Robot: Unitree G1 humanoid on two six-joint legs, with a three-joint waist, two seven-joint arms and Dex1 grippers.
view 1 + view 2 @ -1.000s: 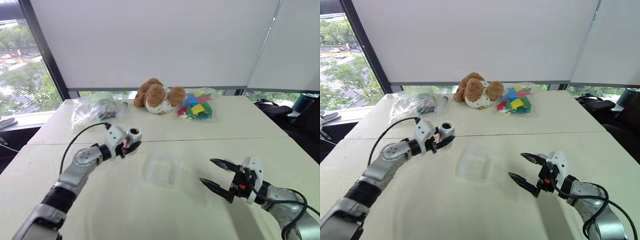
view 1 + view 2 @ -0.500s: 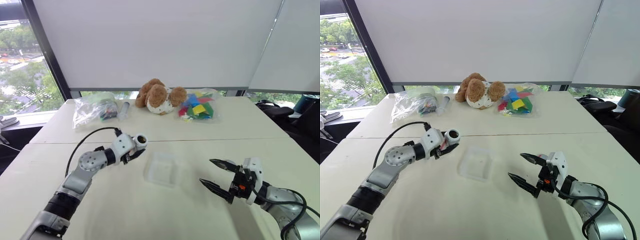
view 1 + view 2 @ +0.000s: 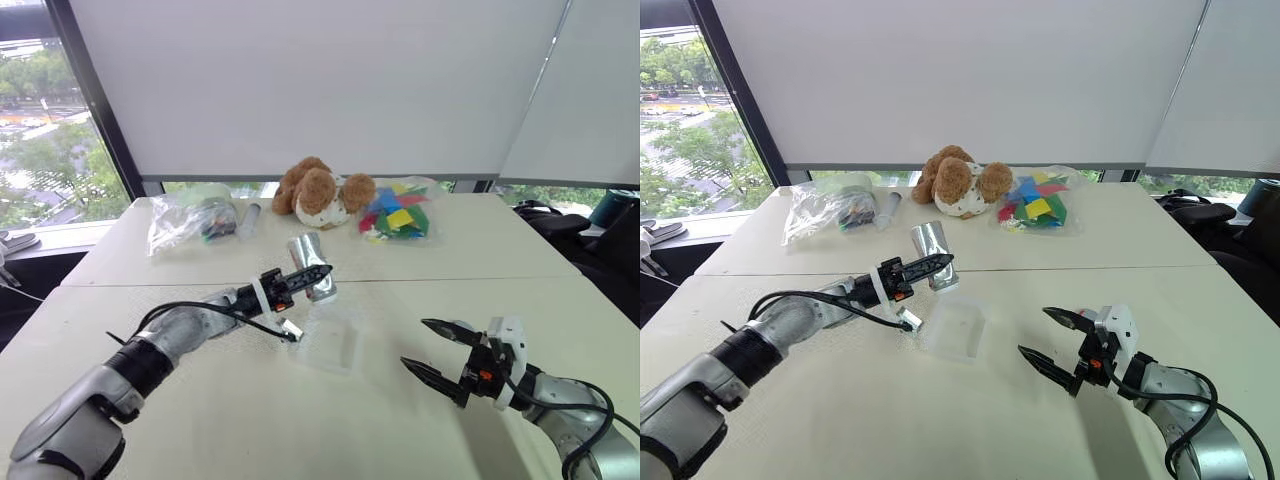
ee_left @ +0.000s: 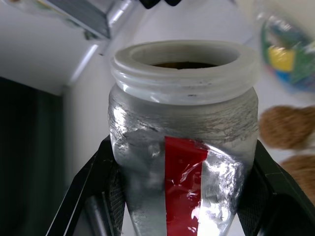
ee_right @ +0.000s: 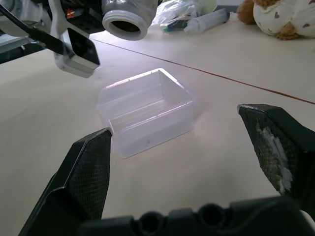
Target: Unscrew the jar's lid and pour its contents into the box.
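Left gripper (image 3: 312,272) is clamped on the open jar (image 3: 311,265), tipped over the box's (image 3: 330,343) 11 o'clock corner. Right gripper (image 3: 430,352) hangs spread wide and empty at the box's 3 o'clock. Risk: the mouth sits near the rim, so pellets could land on the counter (image 3: 300,420). Can't make out the contents, and can't spot the lid.

Silver-grey arms, black cables, white wrist housings, black two-fingered tool (image 3: 437,353)
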